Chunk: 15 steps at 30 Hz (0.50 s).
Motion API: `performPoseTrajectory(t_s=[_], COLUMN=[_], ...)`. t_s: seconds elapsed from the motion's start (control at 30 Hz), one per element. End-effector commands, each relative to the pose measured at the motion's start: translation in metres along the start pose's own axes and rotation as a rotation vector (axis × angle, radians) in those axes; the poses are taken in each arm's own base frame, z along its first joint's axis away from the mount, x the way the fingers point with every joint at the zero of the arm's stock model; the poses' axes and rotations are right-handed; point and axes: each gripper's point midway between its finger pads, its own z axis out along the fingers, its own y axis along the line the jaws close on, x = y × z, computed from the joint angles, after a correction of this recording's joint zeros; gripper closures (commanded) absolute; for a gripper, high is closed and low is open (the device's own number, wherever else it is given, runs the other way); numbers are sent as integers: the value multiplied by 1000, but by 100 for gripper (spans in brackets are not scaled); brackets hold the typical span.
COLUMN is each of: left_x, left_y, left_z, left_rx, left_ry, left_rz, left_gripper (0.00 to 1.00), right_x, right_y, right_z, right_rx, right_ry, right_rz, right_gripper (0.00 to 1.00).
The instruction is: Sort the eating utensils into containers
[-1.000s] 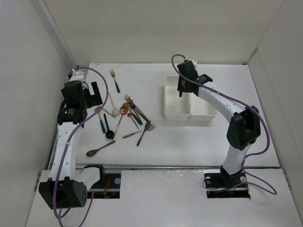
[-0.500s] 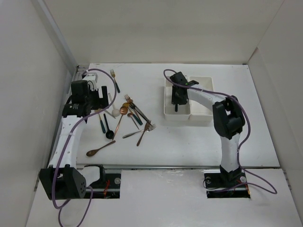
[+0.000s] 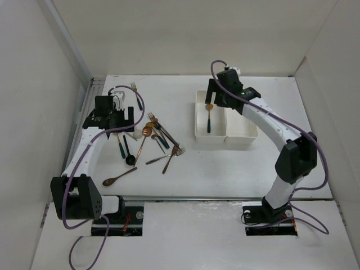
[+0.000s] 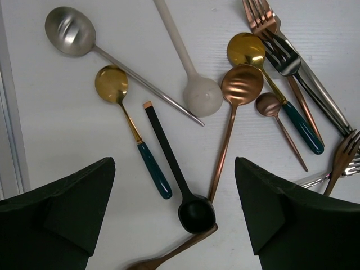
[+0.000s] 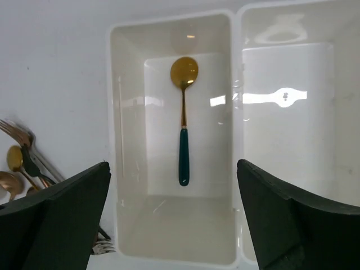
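The eating utensils lie in a loose pile [image 3: 149, 138] left of centre. My left gripper [image 3: 115, 115] hovers open over the pile's left side. Between its fingers I see a black spoon [image 4: 188, 208], with a teal-handled gold spoon [image 4: 121, 107] and a copper spoon [image 4: 239, 90] to either side. The containers are two joined white bins, left [image 3: 198, 121] and right [image 3: 242, 134]. One teal-handled gold spoon [image 5: 183, 140] lies alone in the left bin [image 5: 115, 112]. My right gripper [image 5: 171, 169] hangs open above that bin, holding nothing. The right bin [image 5: 337, 112] holds nothing.
A lone fork [image 3: 135, 94] lies at the back left, apart from the pile. A brown spoon [image 3: 118, 178] lies near the front. A silver spoon [image 4: 70, 31] and a white spoon [image 4: 197, 93] sit at the pile's far side. White walls enclose the table.
My right gripper dipped into the left bin, opened and let the teal-handled gold spoon go, then rose. My left gripper moved right, over the pile.
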Motion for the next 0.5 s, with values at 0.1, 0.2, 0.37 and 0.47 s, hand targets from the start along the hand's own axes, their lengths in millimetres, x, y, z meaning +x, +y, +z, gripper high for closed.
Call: performPoseTrajectory(t_s=[0.1,0.2,0.37,0.47], left_x=[-8,-10,-12,-14], left_y=[2,2,4,5], left_z=[4,6,7,4], left_rx=[-9,-9,-19,-28], left_ry=[2,2,2,-7], left_rz=[16,16,16,16], left_gripper=[15,15,15,15], right_x=[3,19,36,46], right_y=[-42,-48,-51,-54], right_z=[11,31,58,67], right_rx=[84,117,148,168], right_ry=[41,94,137,158], right_rz=[31,20,4,-5], right_gripper=[0,2,17,33])
